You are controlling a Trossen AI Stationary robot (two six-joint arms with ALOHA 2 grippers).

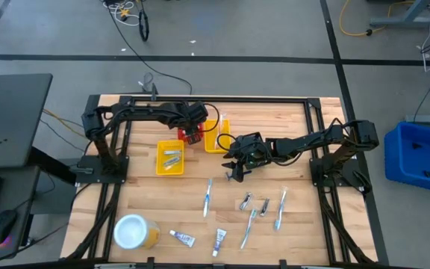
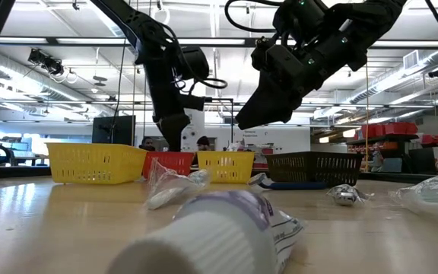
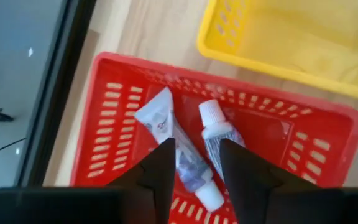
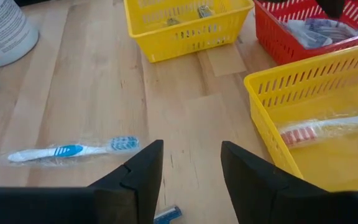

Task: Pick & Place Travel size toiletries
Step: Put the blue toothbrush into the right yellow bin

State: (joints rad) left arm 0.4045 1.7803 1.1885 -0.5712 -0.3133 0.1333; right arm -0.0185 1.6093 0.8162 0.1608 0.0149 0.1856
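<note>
My left gripper [image 3: 197, 149] hangs open just above the red basket [image 3: 328, 124], fingers pointing down. Two white tubes [image 3: 166, 121] [image 3: 219, 130] lie on the basket's floor below it. My right gripper [image 4: 191, 149] stands open over bare table near the middle [image 1: 237, 173], holding nothing. A blue toothbrush [image 4: 67, 150] lies ahead of it, and a dark blue razor [image 4: 166, 214] lies just under its fingertips. A red toothbrush [image 4: 328, 127] lies in a yellow basket [image 4: 272, 93]. More toothbrushes [image 1: 281, 209], nail clippers and tubes [image 1: 183, 237] lie on the near half of the table.
A second yellow basket [image 1: 170, 158] with small items stands left of centre. A black basket [image 2: 314, 169] shows in the low view. A white-topped yellow round container [image 1: 134, 232] lies near the front left edge. Black frame rails [image 1: 200, 99] run along the table's edges.
</note>
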